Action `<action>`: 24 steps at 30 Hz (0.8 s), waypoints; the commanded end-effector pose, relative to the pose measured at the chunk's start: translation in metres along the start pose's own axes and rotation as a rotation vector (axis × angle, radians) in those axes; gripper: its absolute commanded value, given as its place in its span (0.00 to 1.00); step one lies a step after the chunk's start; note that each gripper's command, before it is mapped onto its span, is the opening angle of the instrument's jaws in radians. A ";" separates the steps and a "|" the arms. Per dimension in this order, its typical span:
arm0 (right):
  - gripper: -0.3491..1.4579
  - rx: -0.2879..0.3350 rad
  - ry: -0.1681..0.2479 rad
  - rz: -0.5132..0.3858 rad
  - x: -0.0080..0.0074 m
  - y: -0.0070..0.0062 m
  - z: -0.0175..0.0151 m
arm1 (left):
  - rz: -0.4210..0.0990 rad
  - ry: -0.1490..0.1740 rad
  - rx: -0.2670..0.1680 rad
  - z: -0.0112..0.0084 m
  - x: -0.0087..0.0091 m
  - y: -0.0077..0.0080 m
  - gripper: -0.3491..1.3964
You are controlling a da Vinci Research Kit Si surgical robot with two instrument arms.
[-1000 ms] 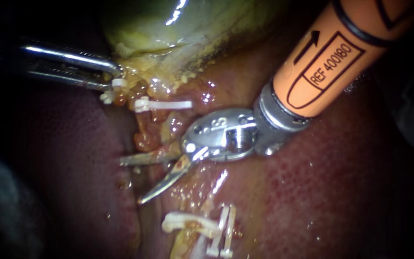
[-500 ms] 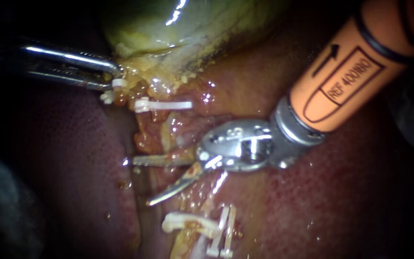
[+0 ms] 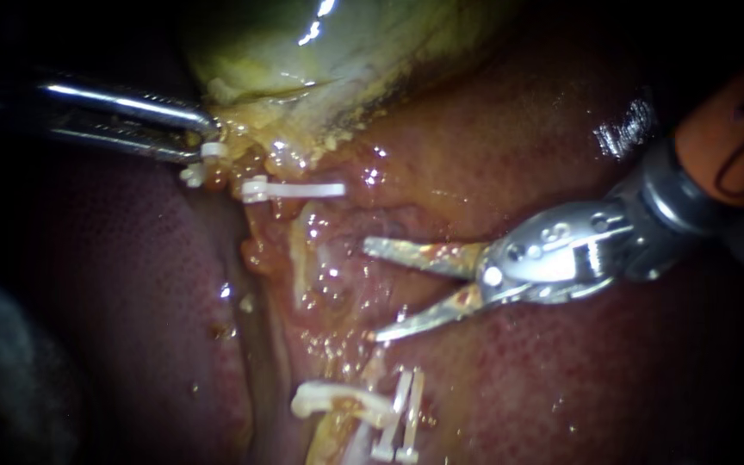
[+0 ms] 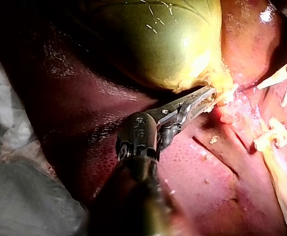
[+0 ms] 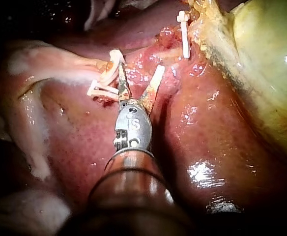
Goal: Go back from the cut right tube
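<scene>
Right instrument [image 3: 372, 291], 2 blades apart and empty, near the clip [image 3: 293, 188]; left instrument [image 3: 204, 138] clamps the gallbladder [image 3: 303, 52] beside that clip, probably for tension.

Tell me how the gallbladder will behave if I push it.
Probably soft and yielding: the gallbladder looks like a full rounded sac, so it should dent, not roll. Likely slippery: its surface gleams wet. It may pivot rather than slide, since the left instrument grips its neck.

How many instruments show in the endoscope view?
2. The left instrument, jaws shut on the gallbladder; the right instrument, jaws open over the liver. None seems hidden.
</scene>
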 end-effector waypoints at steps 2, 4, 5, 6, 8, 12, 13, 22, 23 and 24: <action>0.98 -0.018 -0.039 -0.006 -0.0005 0.0002 -0.0011 | 0.000 0.000 0.000 0.0000 0.0000 0.0000 0.00; 0.98 -0.032 -0.065 -0.009 -0.0009 0.0003 -0.0021 | 0.000 0.000 0.000 0.0000 0.0000 0.0000 0.00; 0.98 -0.041 -0.078 -0.003 -0.0011 0.0004 -0.0026 | 0.000 0.000 0.000 0.0000 0.0000 0.0000 0.00; 0.98 -0.046 -0.086 -0.004 -0.0012 0.0005 -0.0029 | 0.000 0.000 0.000 0.0000 0.0000 0.0000 0.00; 0.98 -0.046 -0.093 -0.008 -0.0015 0.0007 -0.0036 | 0.000 0.000 0.000 0.0000 0.0000 0.0000 0.00; 0.98 -0.009 -0.083 -0.009 -0.0018 0.0009 -0.0045 | 0.001 0.000 0.001 0.0002 0.0000 -0.0001 0.00; 0.98 -0.008 -0.083 -0.009 -0.0019 0.0010 -0.0046 | 0.001 0.000 0.002 0.0003 -0.0001 -0.0002 0.00; 0.98 -0.004 -0.082 -0.010 -0.0021 0.0011 -0.0049 | 0.009 0.005 0.011 0.0040 -0.0007 -0.0020 0.00; 0.98 -0.001 -0.081 -0.010 -0.0021 0.0011 -0.0050 | 0.010 0.004 0.011 0.0046 -0.0008 -0.0023 0.00; 0.98 -0.001 -0.081 -0.010 -0.0021 0.0011 -0.0050 | 0.011 0.003 0.008 0.0051 -0.0009 -0.0025 0.00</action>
